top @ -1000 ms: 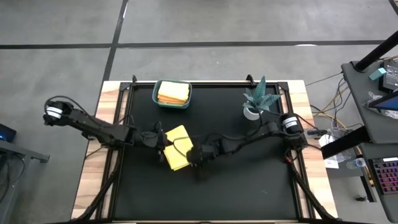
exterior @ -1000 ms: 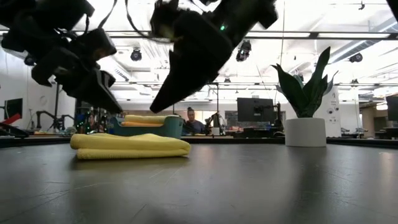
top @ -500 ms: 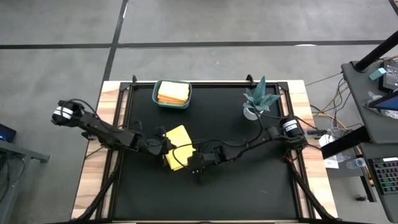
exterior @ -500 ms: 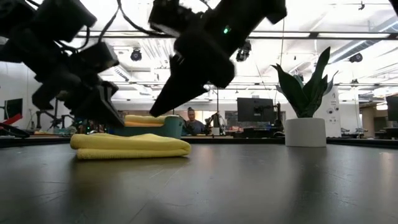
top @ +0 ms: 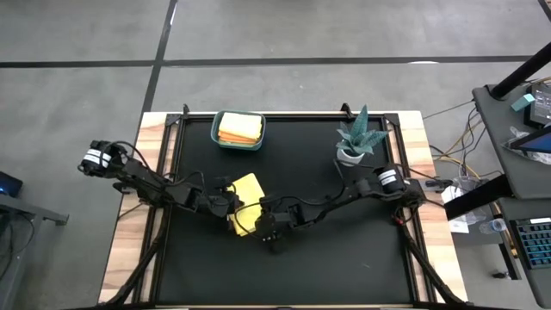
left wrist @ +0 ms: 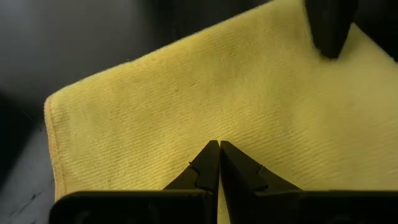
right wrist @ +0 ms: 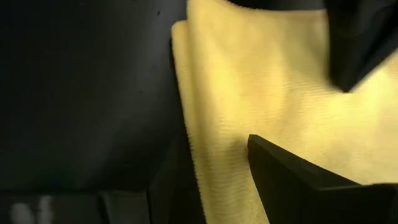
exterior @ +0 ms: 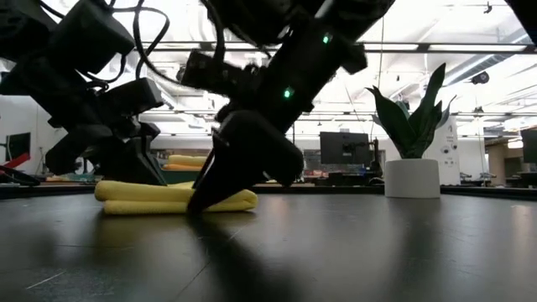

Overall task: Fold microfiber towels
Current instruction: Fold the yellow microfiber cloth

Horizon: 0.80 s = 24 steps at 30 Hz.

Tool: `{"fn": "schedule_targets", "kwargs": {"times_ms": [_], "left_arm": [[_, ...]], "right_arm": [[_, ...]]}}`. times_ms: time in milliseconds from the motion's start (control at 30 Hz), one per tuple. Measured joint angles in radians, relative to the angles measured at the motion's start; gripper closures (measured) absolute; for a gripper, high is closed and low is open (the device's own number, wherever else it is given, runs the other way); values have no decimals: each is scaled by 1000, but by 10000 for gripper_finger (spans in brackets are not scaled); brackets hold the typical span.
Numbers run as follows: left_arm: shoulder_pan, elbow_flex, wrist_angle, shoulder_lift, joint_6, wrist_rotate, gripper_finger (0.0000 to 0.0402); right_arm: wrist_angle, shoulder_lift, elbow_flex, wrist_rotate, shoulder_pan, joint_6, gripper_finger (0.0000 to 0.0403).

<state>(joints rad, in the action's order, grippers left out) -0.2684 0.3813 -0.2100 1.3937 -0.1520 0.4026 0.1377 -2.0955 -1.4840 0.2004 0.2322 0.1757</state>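
Tabletop (top: pixel 344 250) first: black, with a teal bin (top: pixel 238 129) of folded towels at its far edge. Nearer than the bin lies the yellow towel (top: pixel 245 204), already doubled over. Left gripper (left wrist: pixel 219 163), fingers pressed together, pins its top; right gripper (top: pixel 272 226), fingers spread, sits at the towel's near corner. Judging by this, the fold is being finished; next calls for pinching that edge.

Grey concrete floor (top: pixel 344 34) with dark seam lines around the desk (top: pixel 426 155), which has a wood edge and a black top. Side bench (top: pixel 525 129) with cables beside the desk. Low view: open hall, ceiling lights (exterior: pixel 184 73), monitor (exterior: pixel 344 147), person seated far back (exterior: pixel 257 159).
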Motion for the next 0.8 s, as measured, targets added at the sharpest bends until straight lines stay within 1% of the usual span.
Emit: {"fn": "schedule_targets", "kwargs": {"times_ms": [133, 233, 300, 400, 533, 567, 700, 800], "left_arm": [[0, 0, -5, -3, 0, 2, 402], [0, 0, -9, -5, 1, 3, 402], [0, 0, -9, -9, 10, 13, 402], [1, 0, -8, -17, 56, 46, 402], [15, -4, -7, -18, 110, 117, 402], [23, -7, -6, -18, 112, 126, 402], [56, -31, -4, -17, 107, 128, 402], [58, -39, -5, -16, 85, 127, 401]], "right_arm": [[-38, -25, 0, -101, -27, -19, 224], [-49, -41, -1, -111, -40, -26, 232], [-53, -46, -2, -121, -49, -27, 246], [-56, -52, -2, -127, -57, -22, 288], [-59, -52, -2, -133, -59, 21, 371], [-58, -51, -2, -130, -58, 32, 382], [-41, -41, -11, -123, -57, 63, 391], [-20, -22, -12, -105, -46, 104, 393]]}}
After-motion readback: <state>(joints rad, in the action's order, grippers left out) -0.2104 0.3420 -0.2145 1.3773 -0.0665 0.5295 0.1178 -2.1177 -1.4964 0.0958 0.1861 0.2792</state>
